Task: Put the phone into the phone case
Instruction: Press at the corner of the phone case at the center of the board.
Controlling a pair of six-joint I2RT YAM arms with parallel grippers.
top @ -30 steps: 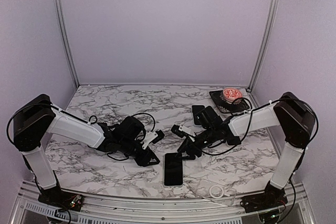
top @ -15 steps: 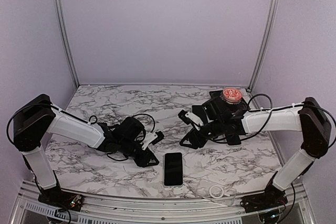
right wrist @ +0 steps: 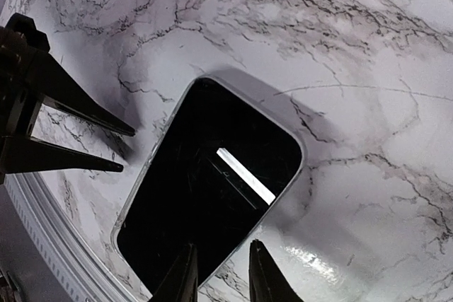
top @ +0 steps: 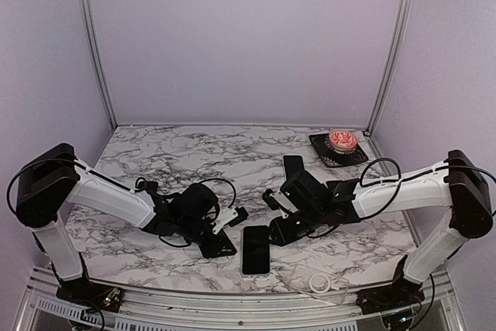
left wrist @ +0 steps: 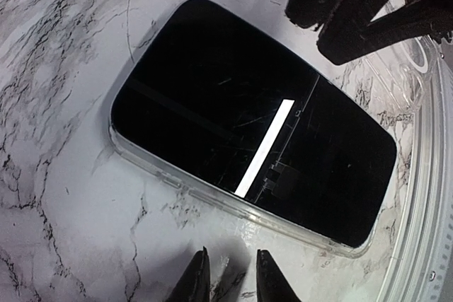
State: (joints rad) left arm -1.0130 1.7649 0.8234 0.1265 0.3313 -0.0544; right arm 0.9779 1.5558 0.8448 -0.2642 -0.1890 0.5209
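Marble table (top: pixel 155 153) under lilac walls, seen from above: the phone (top: pixel 256 249) lies flat with its long axis running from the arm bases toward the back wall. The left gripper (top: pixel 231 247) sits just beside the phone's left long edge. The right gripper (top: pixel 276 235) is at the phone's far right corner, so the two claws flank it. Beyond the phone lies a second dark slab (top: pixel 293 167), and a white ring (top: pixel 318 281) lies to the phone's near right

From the left wrist, the phone (left wrist: pixel 255 139) fills the view straight ahead of the left gripper (left wrist: pixel 230 277), with one long edge facing the tips. A clear case (left wrist: pixel 177 185) shows as a see-through rim along that edge. The phone looks to be in it, though I cannot tell whether every corner is seated. The left jaws stand a narrow gap apart, pinching nothing. The right gripper (left wrist: pixel 311 26) reaches in from the phone's far side

From the right wrist, the right gripper (right wrist: pixel 219 277) hangs over the phone's (right wrist: pixel 212 203) nearest long edge, fingers slightly apart with nothing between them. I cannot tell whether they touch it. The left gripper (right wrist: pixel 127 150) is just off the opposite long edge

Both claws are about equally near; any pressing at the rim would likely come across the short axis
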